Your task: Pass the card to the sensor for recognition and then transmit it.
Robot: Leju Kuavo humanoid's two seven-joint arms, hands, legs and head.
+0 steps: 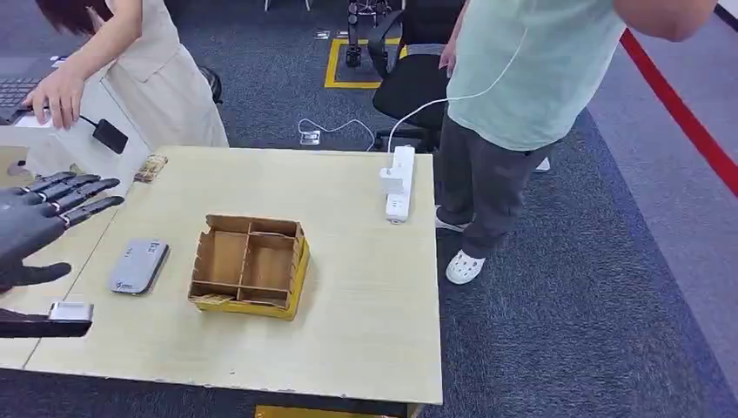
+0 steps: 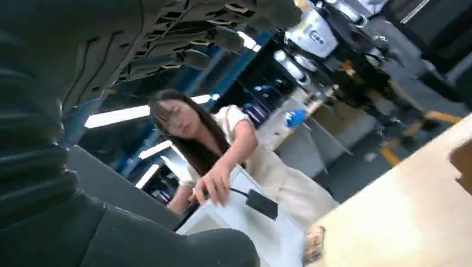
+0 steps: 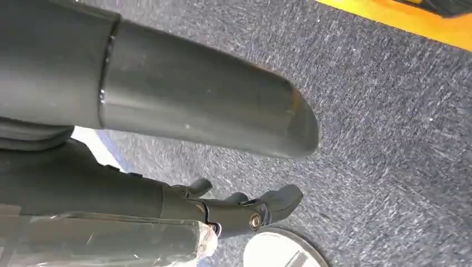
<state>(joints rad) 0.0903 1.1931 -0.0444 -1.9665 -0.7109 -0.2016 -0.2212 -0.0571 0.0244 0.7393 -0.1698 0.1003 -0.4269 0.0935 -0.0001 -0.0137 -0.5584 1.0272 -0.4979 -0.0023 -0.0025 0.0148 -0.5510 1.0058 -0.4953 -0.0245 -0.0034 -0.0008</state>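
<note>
In the head view the robot's left hand (image 1: 39,228) hovered at about nine o'clock over the pale wooden table (image 1: 348,305), its dark fingers (image 1: 74,193) stretched straight and spread wide, holding nothing. The flat grey rectangular sensor (image 1: 137,266) lay on the table just beside that hand, toward three o'clock of it, and the open brown cardboard box with four compartments (image 1: 249,265) sat next along. The small tan card lay at the far edge of the table. A white power strip (image 1: 399,182) lay at one o'clock. The right hand (image 3: 234,208) hung above grey carpet (image 3: 389,111), fingers open and nearly straight, on nothing.
</note>
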